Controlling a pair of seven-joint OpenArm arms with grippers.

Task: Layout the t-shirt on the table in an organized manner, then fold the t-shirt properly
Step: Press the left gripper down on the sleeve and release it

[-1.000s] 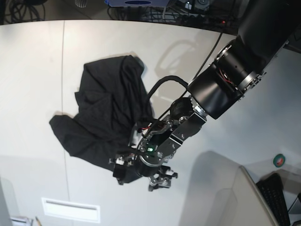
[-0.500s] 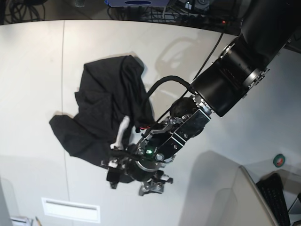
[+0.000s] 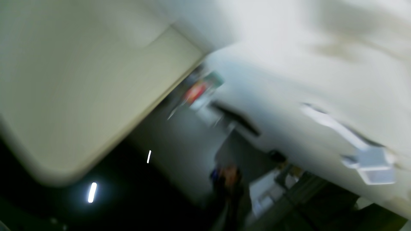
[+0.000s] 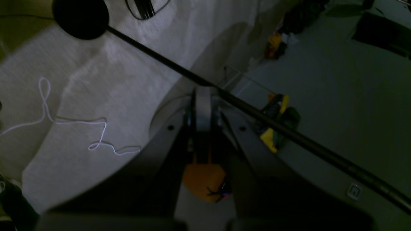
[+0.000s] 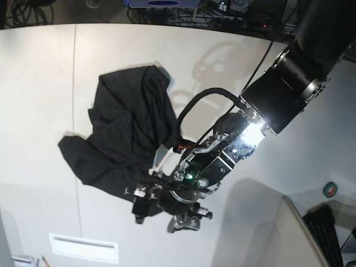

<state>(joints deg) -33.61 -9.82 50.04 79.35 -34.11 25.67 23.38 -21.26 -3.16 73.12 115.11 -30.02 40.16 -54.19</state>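
We see the table first: a broad cream top with a curved far edge and a thin straight seam running down its left part. Behind that edge the room is dark, with a tangle of cables and some equipment. At the lower right corner a black keyboard sits past the table's edge, and a small round green and red thing lies near it.

The t-shirt lies crumpled in a heap left of the table's middle, black and much wrinkled, not spread out.

The left arm reaches in from the upper right, over the heap's near edge. Its left gripper is at the shirt's lower right corner; we make out its jaws standing apart, both above the cloth, but we cannot tell if any cloth is caught between them. The left wrist view is too blurred to help.

A small white plate lies flat near the table's front edge, apart from the shirt.

The right gripper shows in its own wrist view, fingers pressed together on nothing, over a dim floor with a thin white cord.
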